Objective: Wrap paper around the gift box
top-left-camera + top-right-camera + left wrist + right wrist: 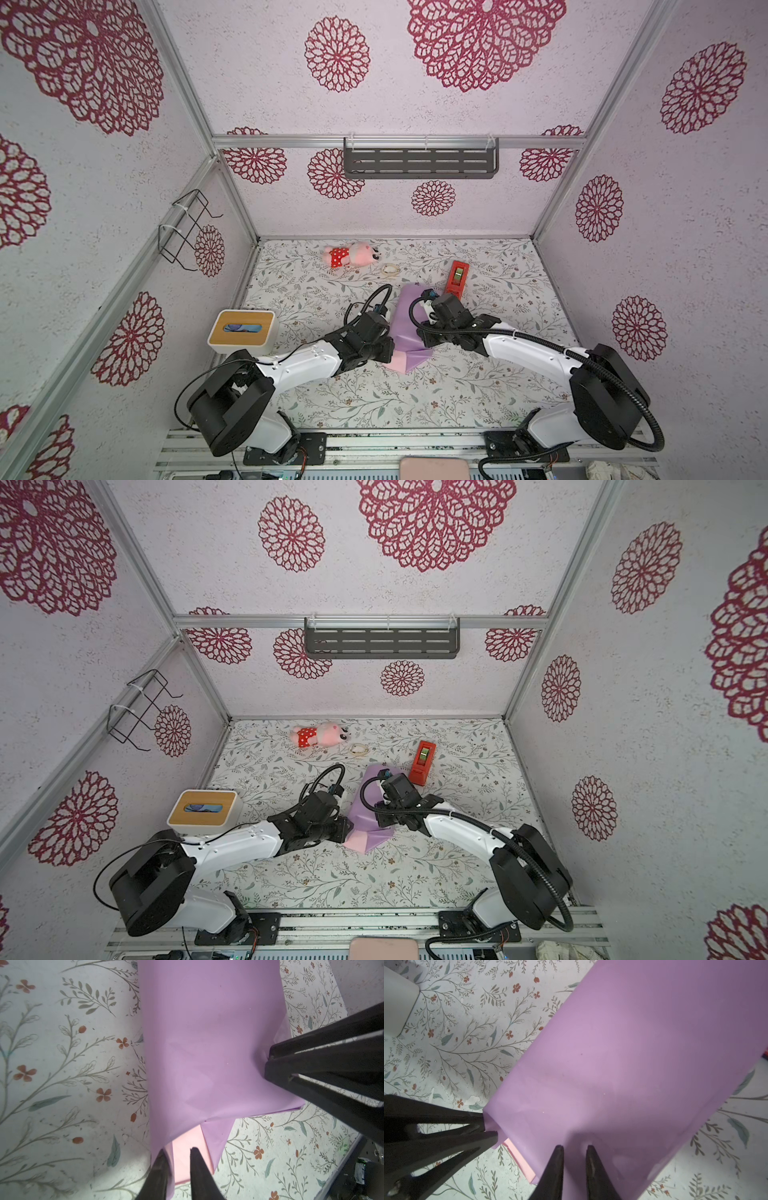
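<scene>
The lilac paper [409, 324] [365, 808] lies folded over a block shape in mid-table, its pink face showing at the near end [187, 1159]. The gift box is hidden under it. My left gripper [178, 1152] is at the paper's near left corner, shut on the edge, one finger behind the lilac layer and one on the pink flap. In the right wrist view the left gripper [490, 1128] pinches that corner. My right gripper [574, 1147] is narrow on the wrapped top near the right side. In the left wrist view the right gripper [268, 1061] nips a small pucker.
A white tissue box with wooden top [242, 336] stands left of the left arm. A red tape dispenser [457, 276] lies just behind the paper. A pink plush toy [353, 254] and a small ring [390, 270] lie at the back. A pink pad [434, 467] sits at the front rail.
</scene>
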Available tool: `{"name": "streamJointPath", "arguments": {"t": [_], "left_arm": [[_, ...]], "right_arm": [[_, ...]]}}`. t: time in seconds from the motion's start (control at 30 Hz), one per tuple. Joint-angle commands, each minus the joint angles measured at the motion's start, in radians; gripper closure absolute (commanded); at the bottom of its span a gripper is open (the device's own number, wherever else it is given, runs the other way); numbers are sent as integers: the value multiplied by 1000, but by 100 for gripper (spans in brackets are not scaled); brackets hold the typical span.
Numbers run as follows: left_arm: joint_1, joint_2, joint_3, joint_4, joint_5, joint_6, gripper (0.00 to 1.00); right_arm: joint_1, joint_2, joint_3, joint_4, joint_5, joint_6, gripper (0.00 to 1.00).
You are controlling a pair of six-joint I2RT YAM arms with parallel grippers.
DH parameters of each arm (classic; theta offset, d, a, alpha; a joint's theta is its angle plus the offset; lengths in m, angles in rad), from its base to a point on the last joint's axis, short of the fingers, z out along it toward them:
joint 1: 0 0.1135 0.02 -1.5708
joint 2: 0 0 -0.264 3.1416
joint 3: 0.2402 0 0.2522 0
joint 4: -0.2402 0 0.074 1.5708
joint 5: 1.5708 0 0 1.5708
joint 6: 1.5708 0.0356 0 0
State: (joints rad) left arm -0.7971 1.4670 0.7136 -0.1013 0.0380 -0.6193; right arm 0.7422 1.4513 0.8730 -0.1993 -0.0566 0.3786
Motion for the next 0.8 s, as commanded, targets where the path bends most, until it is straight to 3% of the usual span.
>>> {"name": "streamJointPath", "arguments": {"t": [0.0, 0.27, 0.5, 0.7, 0.77], "left_arm": [[-13, 11, 27, 27, 12, -12, 77], [-13, 19, 40, 39, 38, -7, 76], [-2, -8, 27, -1, -23, 6, 65], [28, -91, -15, 4, 38, 54, 45], [49, -143, -45, 3, 48, 68, 43]], "right_arm": [[-3, 10, -21, -6, -12, 14, 78], [-3, 5, -27, -2, -17, 19, 79], [-3, 4, -29, 0, -19, 21, 79], [-3, 7, -25, -2, -19, 17, 80], [-3, 8, -26, -2, -18, 17, 80]]}}
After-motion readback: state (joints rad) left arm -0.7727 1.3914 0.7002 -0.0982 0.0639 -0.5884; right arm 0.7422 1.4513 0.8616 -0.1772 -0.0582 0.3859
